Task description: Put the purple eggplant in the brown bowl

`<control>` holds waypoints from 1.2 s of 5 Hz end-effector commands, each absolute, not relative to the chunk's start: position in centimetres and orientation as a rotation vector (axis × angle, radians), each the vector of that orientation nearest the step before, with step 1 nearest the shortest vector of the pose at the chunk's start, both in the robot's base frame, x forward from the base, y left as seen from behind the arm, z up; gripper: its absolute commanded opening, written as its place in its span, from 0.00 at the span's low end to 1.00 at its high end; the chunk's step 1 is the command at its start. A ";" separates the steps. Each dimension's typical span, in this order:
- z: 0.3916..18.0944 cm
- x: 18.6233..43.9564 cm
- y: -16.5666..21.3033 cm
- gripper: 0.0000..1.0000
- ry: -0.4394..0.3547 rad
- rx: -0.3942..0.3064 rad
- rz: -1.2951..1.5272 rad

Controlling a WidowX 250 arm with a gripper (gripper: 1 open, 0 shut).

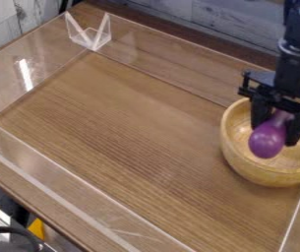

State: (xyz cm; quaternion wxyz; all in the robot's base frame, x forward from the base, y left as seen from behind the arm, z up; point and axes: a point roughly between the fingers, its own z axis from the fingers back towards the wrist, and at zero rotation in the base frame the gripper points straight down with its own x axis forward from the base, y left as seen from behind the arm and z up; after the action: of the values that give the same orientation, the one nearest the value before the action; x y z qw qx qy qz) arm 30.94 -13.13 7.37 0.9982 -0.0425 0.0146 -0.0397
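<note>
Camera view, one item held: purple eggplant [267, 141], pinched between my fingers [297, 120], bulbous end down, hanging inside the brown bowl [242, 163] just above its floor. My gripper [278, 126] points straight down over the bowl. Eggplant's upper end hidden behind my fingers; bowl's right rim cut off.

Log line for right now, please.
claw: shut on purple eggplant | position: inside brown bowl, pointing down | release: not yet
</note>
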 end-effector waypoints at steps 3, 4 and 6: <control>7.3 32.1 -13.4 1.00 -0.010 -0.103 -0.128; 8.7 31.5 -13.8 1.00 -0.028 -0.108 -0.090; 11.9 30.2 -14.3 1.00 -0.081 -0.120 -0.033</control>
State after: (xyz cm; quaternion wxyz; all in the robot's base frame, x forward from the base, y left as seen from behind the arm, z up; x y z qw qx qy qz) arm 30.03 -14.09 10.00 0.9986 -0.0502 -0.0127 -0.0125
